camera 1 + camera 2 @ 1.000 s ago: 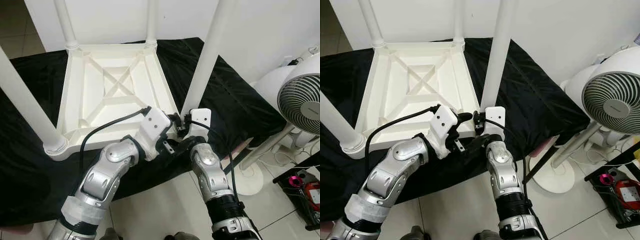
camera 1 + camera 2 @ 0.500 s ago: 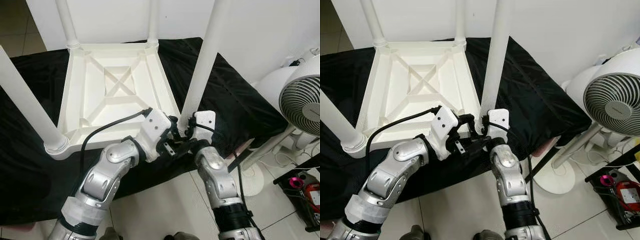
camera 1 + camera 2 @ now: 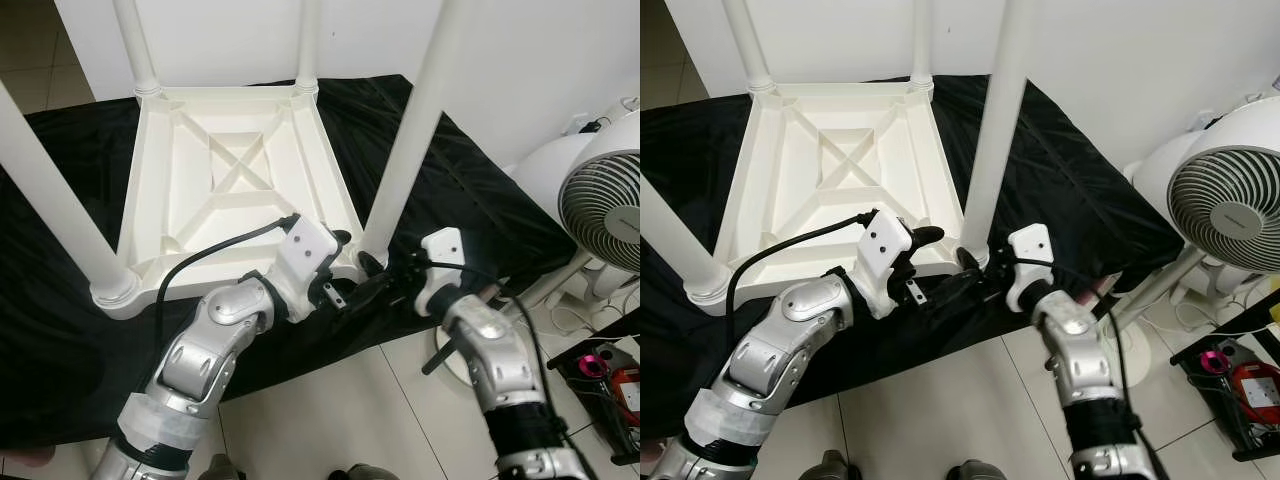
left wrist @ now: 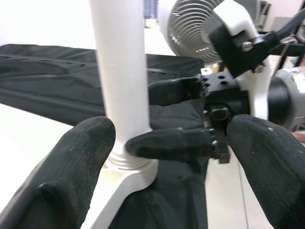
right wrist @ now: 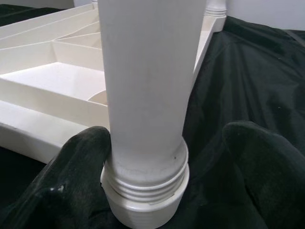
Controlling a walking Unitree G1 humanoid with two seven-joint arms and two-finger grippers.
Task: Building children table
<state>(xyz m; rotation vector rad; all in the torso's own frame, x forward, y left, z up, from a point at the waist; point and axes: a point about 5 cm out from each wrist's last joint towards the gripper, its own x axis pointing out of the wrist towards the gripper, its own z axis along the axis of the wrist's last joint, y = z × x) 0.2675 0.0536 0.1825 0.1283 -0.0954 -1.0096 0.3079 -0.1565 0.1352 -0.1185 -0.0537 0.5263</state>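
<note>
Reaching in from my right side, my right gripper (image 3: 372, 279) has its two black fingers spread wide on either side of the base of the near right table leg (image 3: 412, 135), one pad (image 5: 71, 167) pressed against the ribbed collar where the leg meets its socket and the other pad standing clear of it, so I am bracketing the leg rather than squeezing it. My left gripper (image 3: 343, 262) sits just beside the same corner, also with its fingers (image 4: 71, 162) apart and nothing between them; through its wrist view I can see the leg rising upright from the corner socket and my right gripper's fingers lying along the far side of the leg's foot. The white children's table (image 3: 232, 178) lies upside down on a black cloth (image 3: 470, 190) spread over a table, its ribbed underside with a cross brace facing up. All four legs stand upright in the corners: the near left leg (image 3: 50, 195) is seated in its collar, and the two far legs (image 3: 133, 45) rise beside the white wall (image 3: 530, 60). A white standing fan (image 3: 603, 200) is on my right, just past the cloth's edge, and pale floor tiles (image 3: 330, 410) show below my silver forearms.
</note>
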